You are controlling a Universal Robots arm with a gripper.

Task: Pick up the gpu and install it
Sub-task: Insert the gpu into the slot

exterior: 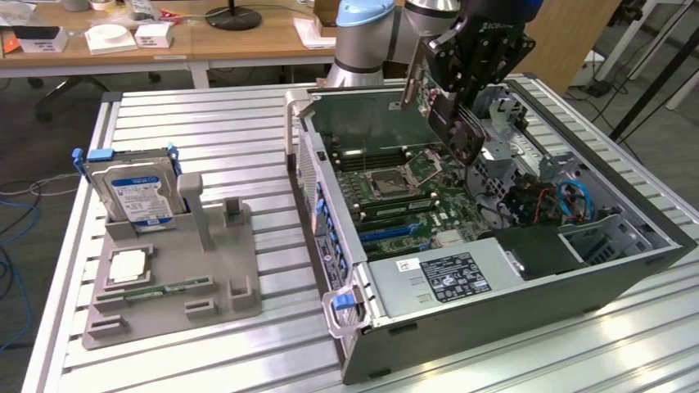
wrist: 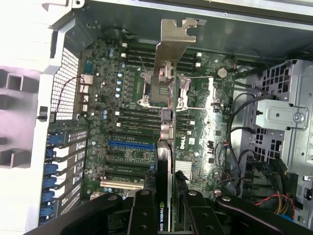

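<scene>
My gripper (exterior: 457,98) hangs over the open computer case (exterior: 327,246), opening around the gpu (exterior: 467,135). The dark card is on edge above the motherboard (exterior: 404,196), its silver bracket (exterior: 415,82) towards the case's back wall. In the wrist view the gpu (wrist: 167,161) runs edge-on away from my gripper (wrist: 165,200), with black fingers (wrist: 143,210) on both sides and the bracket (wrist: 173,44) at its far end. A blue expansion slot (wrist: 131,145) lies on the board below, to one side of the card, which sits clear of the board.
A grey fixture (exterior: 218,262) at the exterior view's left holds a hard drive (exterior: 133,192), a processor (exterior: 129,264) and a memory stick (exterior: 164,288). Inside the case are a power supply (exterior: 448,274), drive cages (wrist: 279,115) and cables (exterior: 568,201). Desks stand behind the slatted table (exterior: 196,115).
</scene>
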